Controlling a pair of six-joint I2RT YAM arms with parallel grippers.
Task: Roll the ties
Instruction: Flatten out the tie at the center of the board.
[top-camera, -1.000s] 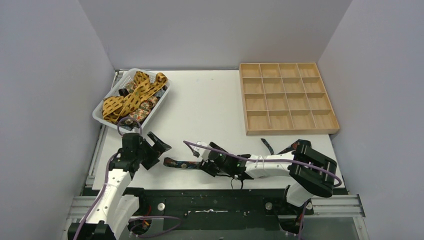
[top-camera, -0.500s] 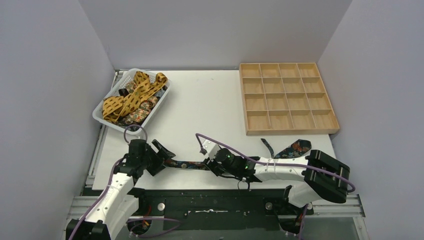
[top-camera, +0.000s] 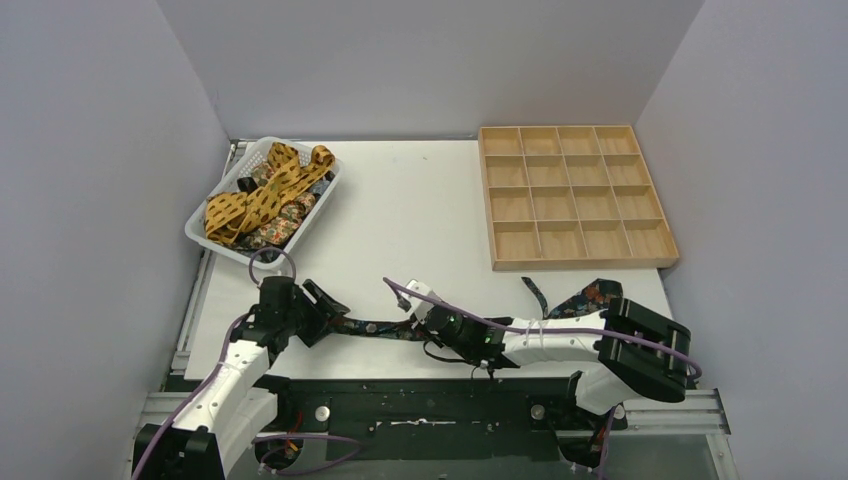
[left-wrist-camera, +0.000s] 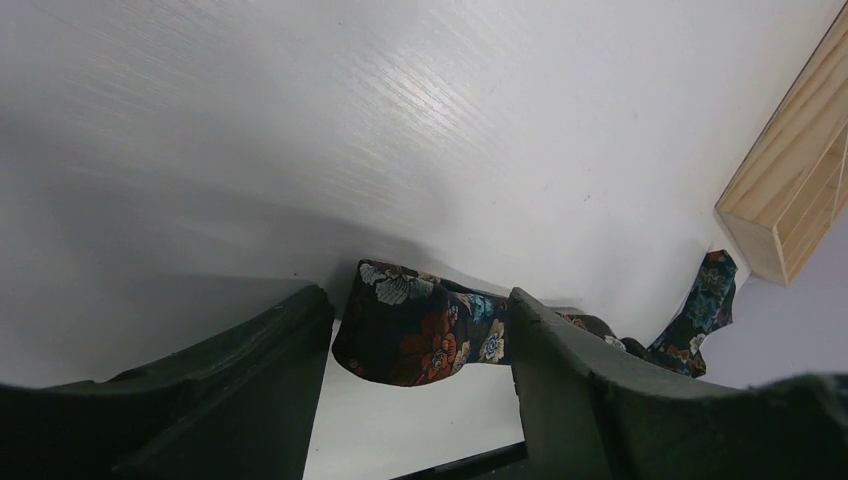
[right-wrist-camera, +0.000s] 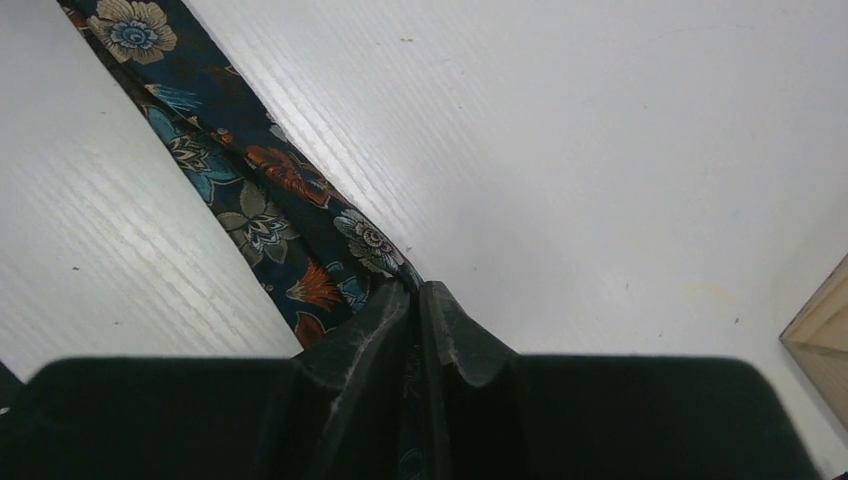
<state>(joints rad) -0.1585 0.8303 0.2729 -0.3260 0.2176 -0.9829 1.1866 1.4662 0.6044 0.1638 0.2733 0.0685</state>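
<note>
Pinching the floral tie (top-camera: 375, 326) mid-length in the clenched right claw (right-wrist-camera: 418, 295), lengthwise along the counter (top-camera: 420, 220), near-left of the wooden tray (top-camera: 580, 262); straddling its end with the released left claw (left-wrist-camera: 418, 300) (the nearer one), not yet gripping.

The left arm (top-camera: 235, 375) rises from lower left toward centre, its left fingers (left-wrist-camera: 250, 370) spread apart. The right arm (top-camera: 560, 340) stretches low from lower right leftward, its right fingers (right-wrist-camera: 360, 330) pinched tight together.
</note>
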